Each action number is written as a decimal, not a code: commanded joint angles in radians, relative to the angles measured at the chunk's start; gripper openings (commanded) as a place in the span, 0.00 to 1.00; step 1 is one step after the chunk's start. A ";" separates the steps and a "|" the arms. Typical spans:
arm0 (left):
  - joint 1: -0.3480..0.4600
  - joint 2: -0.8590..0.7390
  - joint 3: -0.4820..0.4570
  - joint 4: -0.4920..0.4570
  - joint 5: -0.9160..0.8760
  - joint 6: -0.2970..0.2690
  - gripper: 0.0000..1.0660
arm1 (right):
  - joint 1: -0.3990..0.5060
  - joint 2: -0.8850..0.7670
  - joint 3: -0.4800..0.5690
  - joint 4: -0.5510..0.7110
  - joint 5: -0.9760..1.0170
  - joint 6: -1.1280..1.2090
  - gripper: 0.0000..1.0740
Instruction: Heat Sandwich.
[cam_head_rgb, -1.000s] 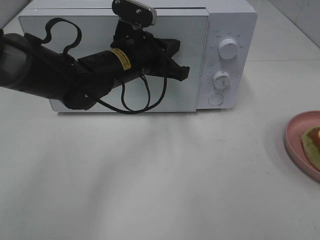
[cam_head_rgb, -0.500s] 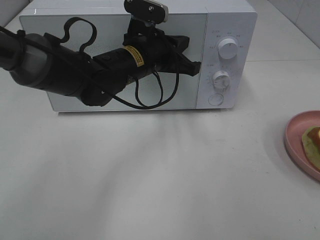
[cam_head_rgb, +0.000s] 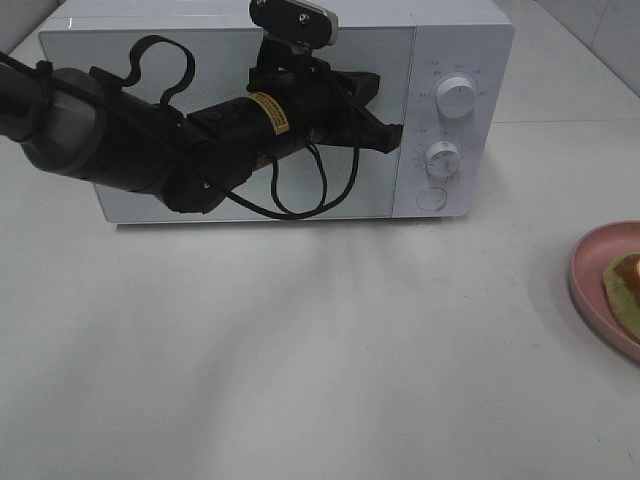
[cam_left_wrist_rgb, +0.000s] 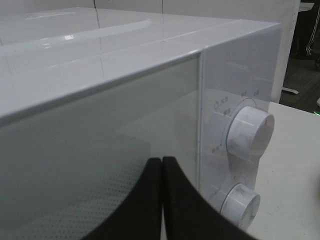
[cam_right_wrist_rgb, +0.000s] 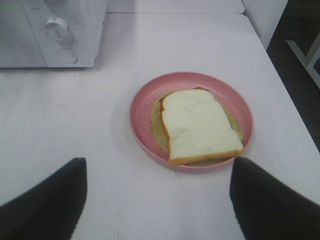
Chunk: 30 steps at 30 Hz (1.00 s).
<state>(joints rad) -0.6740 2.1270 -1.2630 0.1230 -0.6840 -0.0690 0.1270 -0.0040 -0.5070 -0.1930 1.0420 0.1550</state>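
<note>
A: What takes up the most room?

B: The broad white surface (cam_head_rgb: 300, 350), and behind it the boxy white microwave oven (cam_head_rgb: 460, 40) with its pale glass door (cam_head_rgb: 100, 50) shut. Two round white knobs (cam_head_rgb: 457, 97) sit one above the other on its right-hand panel, with a round button below them.

A: And the arms?

B: The black left arm (cam_head_rgb: 150, 150) reaches across the door. Its left tool (cam_head_rgb: 392, 135) has the two black fingers (cam_left_wrist_rgb: 150, 200) pressed together, holding nothing, the tip right by the door's edge next to the knob panel. The right tool (cam_right_wrist_rgb: 157, 200) hangs over the surface with its dark fingers (cam_right_wrist_rgb: 45, 205) spread wide apart, gripping nothing.

A: Where is the sandwich?

B: The sandwich (cam_right_wrist_rgb: 197, 125), white sliced bread with a tan crust, lies flat on a round pink plate (cam_right_wrist_rgb: 142, 130), well to the right of the oven, near the surface's right edge. A red-orange strip shows at one crust edge, and pale green-yellow filling spreads out under the bread. It is smaller than the plate.

A: The room?

B: Dark floor (cam_right_wrist_rgb: 300, 30) lies beyond the surface's edge, with a white frame leg on it.
</note>
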 joint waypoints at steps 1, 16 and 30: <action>0.049 0.003 -0.023 -0.071 0.000 -0.008 0.00 | -0.007 -0.027 0.001 -0.004 -0.003 0.000 0.71; -0.018 -0.140 0.196 -0.052 -0.008 -0.004 0.00 | -0.007 -0.027 0.001 -0.004 -0.003 0.000 0.71; -0.058 -0.343 0.434 -0.067 0.106 0.000 0.02 | -0.007 -0.027 0.001 -0.004 -0.003 0.000 0.71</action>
<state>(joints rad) -0.7270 1.8210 -0.8450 0.0740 -0.6140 -0.0690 0.1270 -0.0040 -0.5070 -0.1930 1.0420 0.1550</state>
